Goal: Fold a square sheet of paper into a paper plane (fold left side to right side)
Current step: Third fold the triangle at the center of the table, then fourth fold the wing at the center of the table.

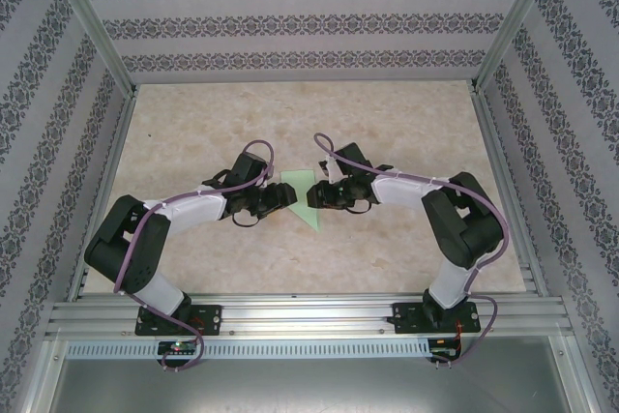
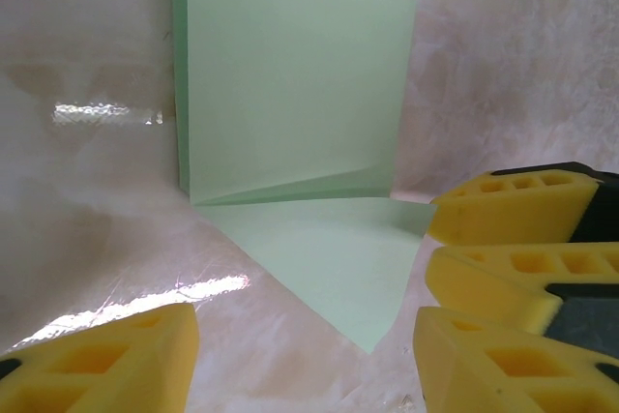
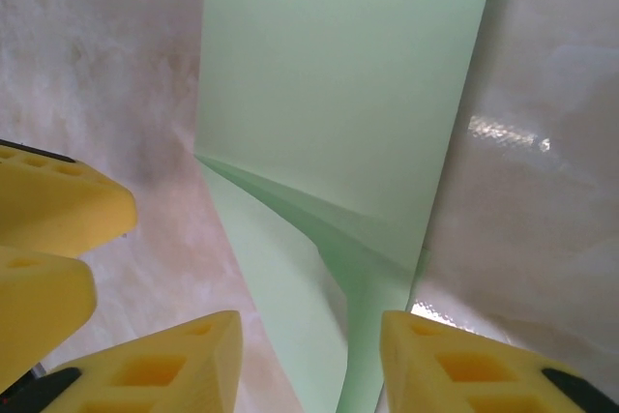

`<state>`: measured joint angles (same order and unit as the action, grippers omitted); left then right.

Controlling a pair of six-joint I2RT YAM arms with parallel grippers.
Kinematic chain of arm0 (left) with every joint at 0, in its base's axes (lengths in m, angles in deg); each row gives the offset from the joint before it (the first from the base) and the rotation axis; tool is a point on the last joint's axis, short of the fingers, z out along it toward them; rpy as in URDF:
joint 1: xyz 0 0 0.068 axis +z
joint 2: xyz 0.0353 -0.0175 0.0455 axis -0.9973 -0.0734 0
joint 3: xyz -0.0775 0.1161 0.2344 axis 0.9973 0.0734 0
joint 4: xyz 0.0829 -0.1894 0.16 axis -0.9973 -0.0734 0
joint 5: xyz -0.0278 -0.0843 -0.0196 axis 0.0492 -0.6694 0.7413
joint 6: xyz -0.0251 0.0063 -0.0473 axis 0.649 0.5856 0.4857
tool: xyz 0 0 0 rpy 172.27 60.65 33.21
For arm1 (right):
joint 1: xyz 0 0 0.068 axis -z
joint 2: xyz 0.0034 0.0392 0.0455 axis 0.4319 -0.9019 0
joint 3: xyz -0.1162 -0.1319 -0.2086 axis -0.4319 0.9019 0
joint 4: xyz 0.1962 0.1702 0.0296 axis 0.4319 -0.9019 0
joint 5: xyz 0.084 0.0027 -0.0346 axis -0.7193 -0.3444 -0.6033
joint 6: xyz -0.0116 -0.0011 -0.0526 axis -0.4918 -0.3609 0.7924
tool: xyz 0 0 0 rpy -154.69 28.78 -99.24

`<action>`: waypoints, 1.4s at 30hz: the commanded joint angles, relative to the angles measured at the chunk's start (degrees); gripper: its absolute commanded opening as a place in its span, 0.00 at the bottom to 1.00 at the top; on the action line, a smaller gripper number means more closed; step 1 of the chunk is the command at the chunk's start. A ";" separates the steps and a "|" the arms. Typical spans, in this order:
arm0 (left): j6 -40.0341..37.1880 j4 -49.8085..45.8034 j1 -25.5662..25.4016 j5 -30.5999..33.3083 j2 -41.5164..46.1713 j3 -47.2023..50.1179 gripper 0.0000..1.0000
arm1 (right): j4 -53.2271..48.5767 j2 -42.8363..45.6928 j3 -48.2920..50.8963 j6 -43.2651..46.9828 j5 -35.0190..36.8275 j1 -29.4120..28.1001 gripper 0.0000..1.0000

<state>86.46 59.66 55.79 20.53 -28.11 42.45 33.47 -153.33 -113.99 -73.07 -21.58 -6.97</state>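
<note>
The pale mint-green sheet of thin paper (image 1: 302, 202), partly folded, lies on the marbled beige table (image 1: 416, 132) at the centre of the top view, its point aimed toward the bottom of the frame; the left gripper (image 1: 279, 198) and the right gripper (image 1: 321, 196) flank it closely from either side; in the left wrist view the left gripper's yellow fingers (image 2: 106, 360) stand apart at the bottom corners, the sheet's tip on the table between them, clamped on nothing; in the right wrist view the right gripper's fingers (image 3: 155, 365) are likewise apart, a slightly lifted fold of paper running down between them, not pinched so far as I can see; the sheet looks very light, limp, easily creased or torn, and likely to slide on the smooth table; a free edge or raised flap seems the best hold, with the other fingers pressing the sheet down.
</note>
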 commanded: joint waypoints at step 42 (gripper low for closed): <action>5.43 8.92 -2.25 -1.10 -9.14 -4.35 0.18 | -0.58 -2.57 -1.09 2.15 -1.46 2.17 0.11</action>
<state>91.96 66.70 54.46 20.07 -36.35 39.72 32.42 -155.25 -114.16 -72.05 -22.02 -5.38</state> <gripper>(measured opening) 0.205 0.097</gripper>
